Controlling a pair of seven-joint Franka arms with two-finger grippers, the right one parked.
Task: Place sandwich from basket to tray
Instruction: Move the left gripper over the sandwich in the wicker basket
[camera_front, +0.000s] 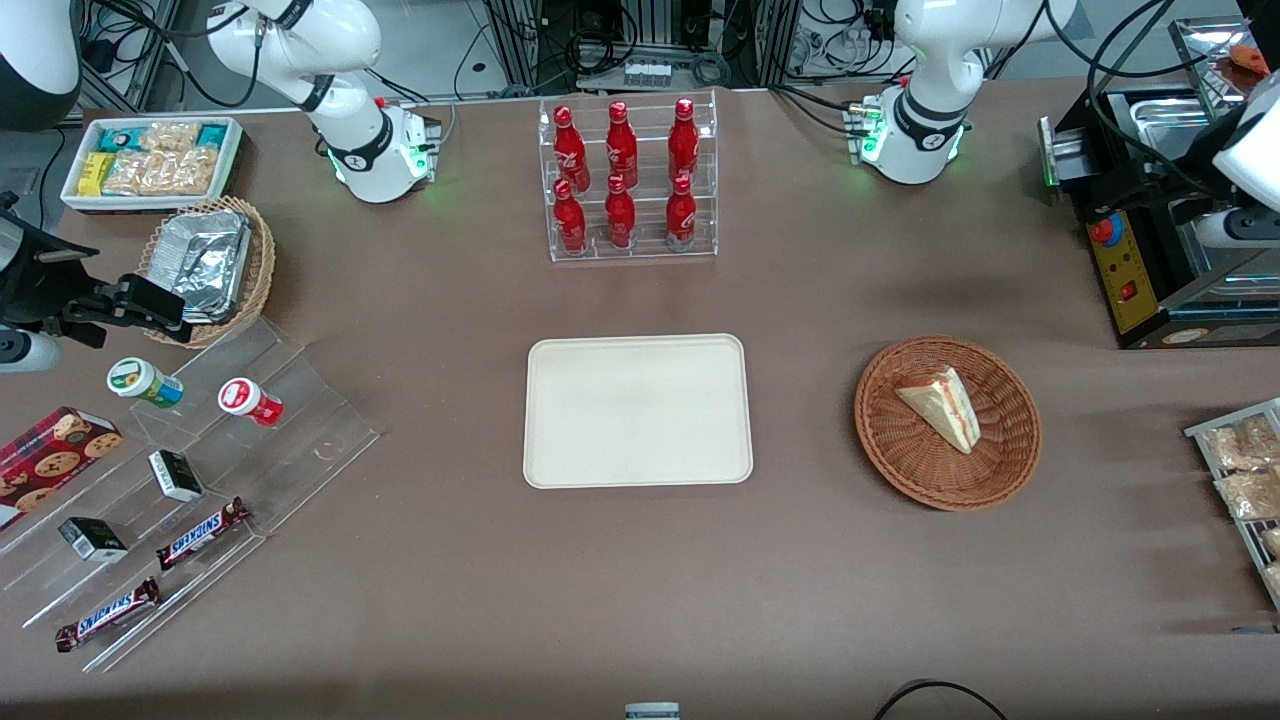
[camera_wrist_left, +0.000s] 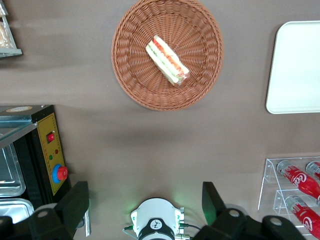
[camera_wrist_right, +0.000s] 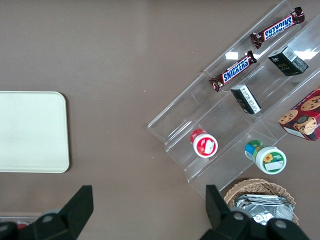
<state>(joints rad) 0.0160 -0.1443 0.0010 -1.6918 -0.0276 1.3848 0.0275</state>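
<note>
We see our hand (camera_wrist_left: 145, 207) spread wide, empty, high above the tabletop; the pale triangular sandwich (camera_front: 941, 406) lies in the round reddish-brown wicker basket (camera_front: 1003, 455). Squeezing it could spill filling short of the cream rectangular tray (camera_front: 560, 470).

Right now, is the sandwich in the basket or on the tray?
In the basket. The sandwich lies on its weave; the tray is bare. The open gripper hangs high above the table.

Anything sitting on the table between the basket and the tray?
No. Front view shows bare tablecloth between basket and tray. Gripper, jaws open, hangs high above.
</note>
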